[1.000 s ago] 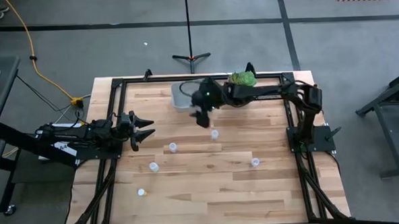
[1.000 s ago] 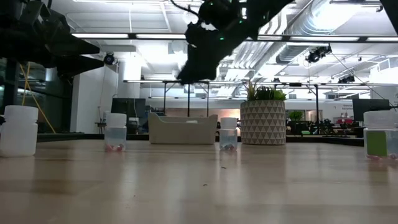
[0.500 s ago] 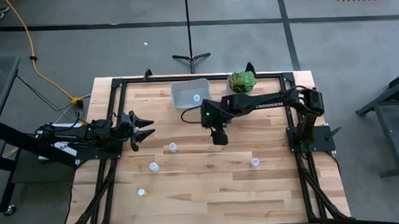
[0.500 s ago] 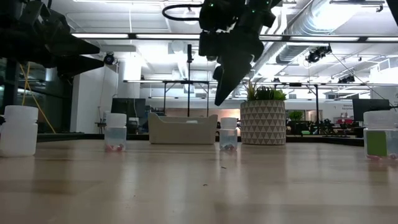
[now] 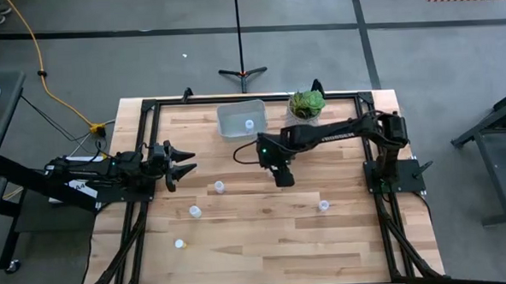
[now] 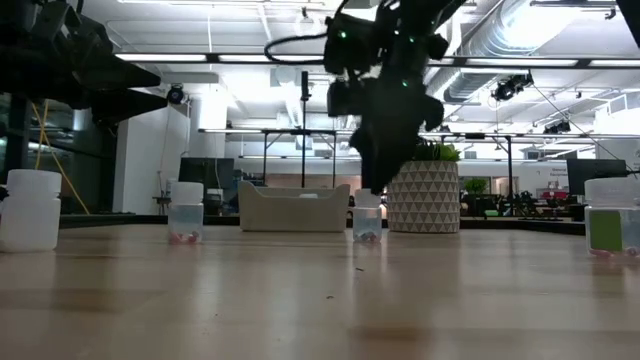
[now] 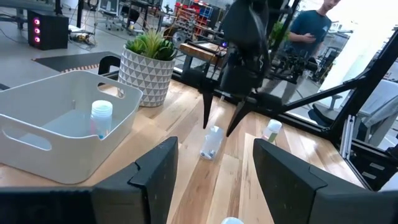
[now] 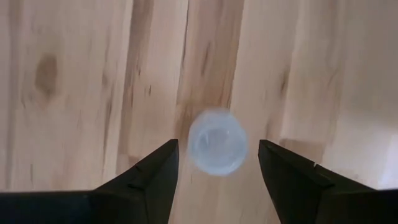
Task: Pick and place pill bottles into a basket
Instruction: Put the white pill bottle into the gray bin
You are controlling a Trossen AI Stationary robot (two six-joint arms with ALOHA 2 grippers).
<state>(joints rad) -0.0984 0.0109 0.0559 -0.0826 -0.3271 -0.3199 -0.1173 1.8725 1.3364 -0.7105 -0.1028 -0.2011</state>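
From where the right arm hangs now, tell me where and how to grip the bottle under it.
Grip the pill bottle across its round cap and upper body, coming straight down. It stands upright on the table, seen end-on between the open fingers of the right tool, with bare wood all around, so a top-down pinch looks cleanest.

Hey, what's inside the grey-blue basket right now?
One pill bottle stands inside the basket, toward the plant side. The near wall hides the floor in the low view, but from above nothing else shows.
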